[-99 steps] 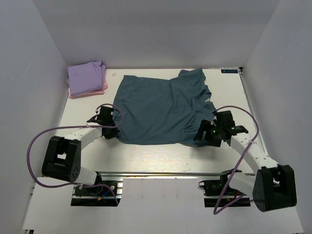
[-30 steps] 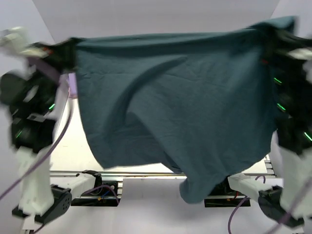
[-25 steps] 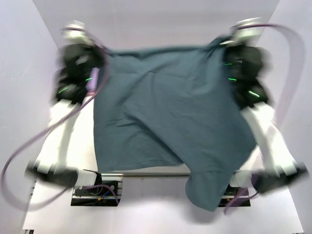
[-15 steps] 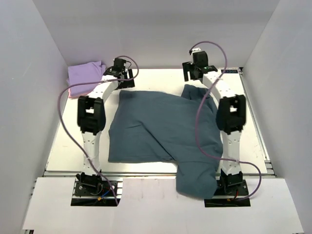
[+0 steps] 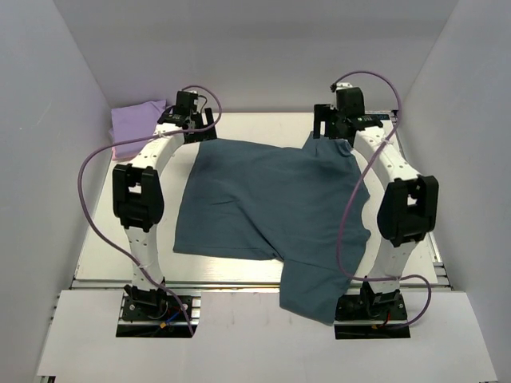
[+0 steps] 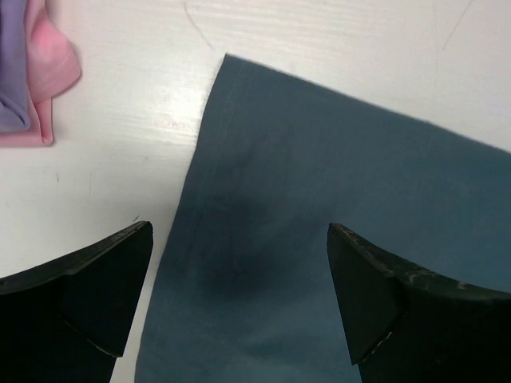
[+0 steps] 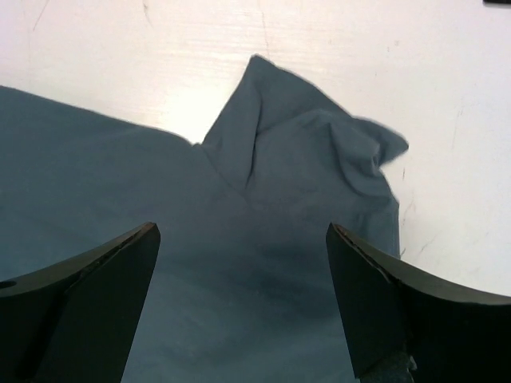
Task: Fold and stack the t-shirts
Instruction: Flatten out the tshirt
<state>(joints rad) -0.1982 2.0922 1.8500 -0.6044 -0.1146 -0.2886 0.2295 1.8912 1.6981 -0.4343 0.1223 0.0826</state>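
Observation:
The dark teal-blue t-shirt [image 5: 271, 199] lies spread over the table, and its near right part hangs over the front edge [image 5: 319, 299]. My left gripper [image 5: 195, 130] hovers open over the shirt's far left corner [image 6: 319, 183]; its jaws [image 6: 239, 231] hold nothing. Over the bunched far right corner [image 7: 271, 159], my right gripper [image 5: 330, 132] also stands open and empty [image 7: 242, 230]. The lavender t-shirt [image 5: 136, 120] sits folded at the far left on top of the pink one [image 6: 48, 72].
White walls close the table [image 5: 120, 223] in on the left, right and back. Both arms reach far forward, and their purple cables [image 5: 92, 159] loop out beside them. The arm bases stand at the near edge.
Both grippers swung the teal shirt up and away from the bases, laid it on the table and opened, letting go of its far corners. The shirt now lies flatter.

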